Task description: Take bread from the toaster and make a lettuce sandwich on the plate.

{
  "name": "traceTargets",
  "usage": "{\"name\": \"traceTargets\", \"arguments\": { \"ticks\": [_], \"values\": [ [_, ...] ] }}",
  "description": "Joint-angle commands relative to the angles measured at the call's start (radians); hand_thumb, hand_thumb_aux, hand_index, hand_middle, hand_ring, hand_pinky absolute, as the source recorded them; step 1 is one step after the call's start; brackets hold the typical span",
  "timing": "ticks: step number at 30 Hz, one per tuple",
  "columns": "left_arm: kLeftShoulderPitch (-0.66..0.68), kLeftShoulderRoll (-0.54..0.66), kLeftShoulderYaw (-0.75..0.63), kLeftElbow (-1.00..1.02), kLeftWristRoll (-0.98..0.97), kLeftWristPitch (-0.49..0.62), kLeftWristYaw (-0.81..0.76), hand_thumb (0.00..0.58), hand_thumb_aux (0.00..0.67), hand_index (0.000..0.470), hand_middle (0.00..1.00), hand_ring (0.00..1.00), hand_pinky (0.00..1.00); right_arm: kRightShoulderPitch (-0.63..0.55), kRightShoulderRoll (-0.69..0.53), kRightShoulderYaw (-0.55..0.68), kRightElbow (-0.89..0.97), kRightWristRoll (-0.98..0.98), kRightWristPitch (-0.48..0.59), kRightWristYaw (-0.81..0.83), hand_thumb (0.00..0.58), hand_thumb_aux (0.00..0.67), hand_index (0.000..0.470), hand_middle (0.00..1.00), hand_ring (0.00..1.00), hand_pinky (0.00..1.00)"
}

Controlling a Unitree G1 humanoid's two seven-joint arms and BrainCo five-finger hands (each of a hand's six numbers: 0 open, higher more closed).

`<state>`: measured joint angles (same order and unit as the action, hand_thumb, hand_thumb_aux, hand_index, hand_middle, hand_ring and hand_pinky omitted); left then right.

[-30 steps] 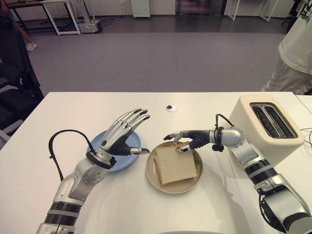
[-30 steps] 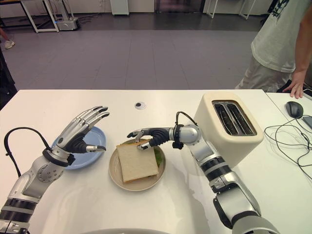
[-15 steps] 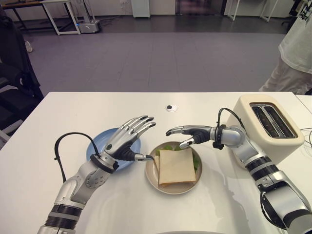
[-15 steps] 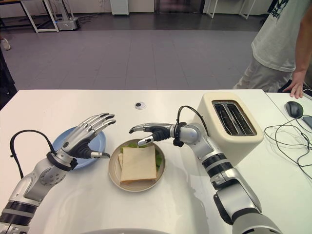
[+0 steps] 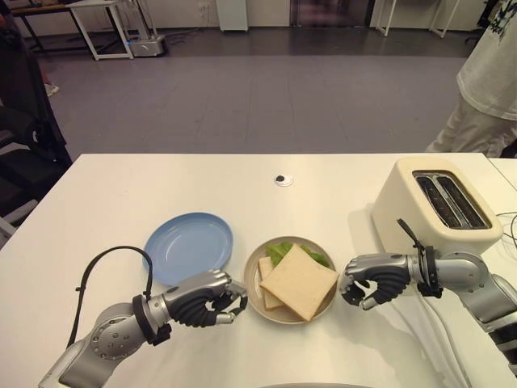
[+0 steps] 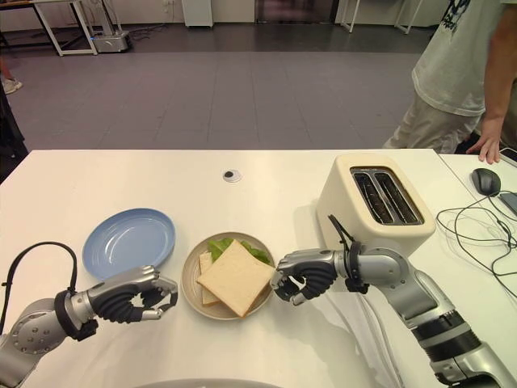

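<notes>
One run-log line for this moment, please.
left robot hand: curled, empty | right robot hand: curled, empty | sandwich: on plate | lettuce: under top slice

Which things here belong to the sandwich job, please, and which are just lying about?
Job: toaster, plate, bread, lettuce.
Lying about: blue plate, mouse, cables, grommet.
</notes>
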<state>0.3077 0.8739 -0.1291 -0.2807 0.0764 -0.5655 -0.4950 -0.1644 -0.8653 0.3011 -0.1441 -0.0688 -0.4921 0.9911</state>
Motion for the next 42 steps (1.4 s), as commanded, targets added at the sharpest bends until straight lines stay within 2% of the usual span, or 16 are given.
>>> {"name": "traceTargets", "arguments": {
  "ticks": [1, 10, 16, 22, 29, 30, 31, 33, 35, 37, 38, 39, 40, 41, 42],
  "values": [
    [0.001, 0.001, -0.06, 0.042, 0.078, 0.089, -0.079, 0.58, 0.67, 0.47, 1.0, 1.0, 1.0, 0.051, 0.004, 0.046, 0.033, -0.075, 0.01, 0.003, 0.58, 0.67, 0.47, 0.98, 0.98, 0.98],
    [-0.067, -0.068, -0.152, 0.093, 0.205, 0.125, -0.129, 0.58, 0.67, 0.47, 1.0, 1.0, 1.0, 0.08, 0.015, 0.095, 0.075, -0.136, 0.029, 0.022, 0.58, 0.67, 0.47, 0.97, 0.97, 0.97],
    [-0.15, -0.136, -0.221, 0.162, 0.318, 0.081, -0.097, 0.58, 0.67, 0.47, 1.0, 1.0, 1.0, 0.031, 0.123, 0.14, 0.179, -0.21, 0.028, -0.054, 0.58, 0.67, 0.47, 0.96, 0.96, 0.96],
    [-0.325, -0.212, -0.265, 0.336, 0.487, 0.01, 0.026, 0.58, 0.67, 0.47, 1.0, 1.0, 1.0, -0.059, 0.233, 0.139, 0.37, -0.33, 0.052, -0.245, 0.58, 0.67, 0.47, 0.96, 0.96, 0.96],
    [-0.645, -0.285, -0.337, 0.748, 0.666, -0.074, 0.265, 0.58, 0.67, 0.47, 1.0, 1.0, 1.0, -0.215, 0.347, 0.111, 0.568, -0.371, 0.137, -0.433, 0.58, 0.67, 0.47, 0.99, 0.99, 0.99],
    [-0.695, -0.301, -0.345, 0.81, 0.683, -0.079, 0.309, 0.58, 0.67, 0.47, 1.0, 1.0, 1.0, -0.226, 0.365, 0.113, 0.582, -0.371, 0.136, -0.454, 0.577, 0.62, 0.435, 0.98, 0.98, 0.98],
    [-0.738, -0.317, -0.353, 0.862, 0.701, -0.083, 0.355, 0.58, 0.67, 0.47, 1.0, 1.0, 1.0, -0.235, 0.381, 0.117, 0.593, -0.373, 0.132, -0.472, 0.557, 0.536, 0.376, 0.98, 0.98, 0.98],
    [-0.788, -0.332, -0.366, 0.916, 0.726, -0.093, 0.425, 0.58, 0.67, 0.47, 1.0, 1.0, 1.0, -0.239, 0.398, 0.123, 0.596, -0.371, 0.119, -0.492, 0.561, 0.549, 0.385, 0.98, 0.98, 0.98],
    [-0.786, -0.325, -0.366, 0.911, 0.728, -0.117, 0.471, 0.58, 0.67, 0.47, 1.0, 1.0, 1.0, -0.23, 0.396, 0.113, 0.567, -0.357, 0.095, -0.504, 0.543, 0.502, 0.352, 0.98, 0.98, 0.98],
    [-0.754, -0.302, -0.35, 0.864, 0.716, -0.135, 0.503, 0.58, 0.67, 0.47, 1.0, 1.0, 1.0, -0.22, 0.394, 0.081, 0.526, -0.325, 0.076, -0.52, 0.57, 0.581, 0.407, 0.96, 0.96, 0.96],
    [-0.728, -0.282, -0.326, 0.811, 0.698, -0.144, 0.513, 0.58, 0.67, 0.47, 1.0, 1.0, 1.0, -0.212, 0.378, 0.054, 0.491, -0.315, 0.071, -0.535, 0.501, 0.423, 0.297, 0.95, 0.95, 0.95],
    [-0.693, -0.257, -0.288, 0.734, 0.656, -0.154, 0.511, 0.58, 0.67, 0.47, 1.0, 1.0, 1.0, -0.2, 0.352, 0.014, 0.442, -0.295, 0.078, -0.539, 0.19, 0.121, 0.085, 0.94, 0.94, 0.94],
    [-0.656, -0.231, -0.245, 0.651, 0.613, -0.157, 0.506, 0.58, 0.665, 0.466, 1.0, 1.0, 1.0, -0.186, 0.32, -0.032, 0.384, -0.272, 0.092, -0.536, 0.0, 0.0, 0.0, 0.94, 0.94, 0.94],
    [-0.609, -0.205, -0.191, 0.554, 0.552, -0.155, 0.492, 0.487, 0.402, 0.282, 1.0, 1.0, 1.0, -0.171, 0.284, -0.094, 0.307, -0.23, 0.123, -0.518, 0.0, 0.0, 0.0, 0.94, 0.94, 0.94],
    [-0.564, -0.187, -0.14, 0.473, 0.5, -0.147, 0.485, 0.227, 0.147, 0.103, 1.0, 1.0, 1.0, -0.161, 0.254, -0.147, 0.243, -0.189, 0.153, -0.5, 0.0, 0.0, 0.0, 0.93, 0.93, 0.93]
  ]
}}
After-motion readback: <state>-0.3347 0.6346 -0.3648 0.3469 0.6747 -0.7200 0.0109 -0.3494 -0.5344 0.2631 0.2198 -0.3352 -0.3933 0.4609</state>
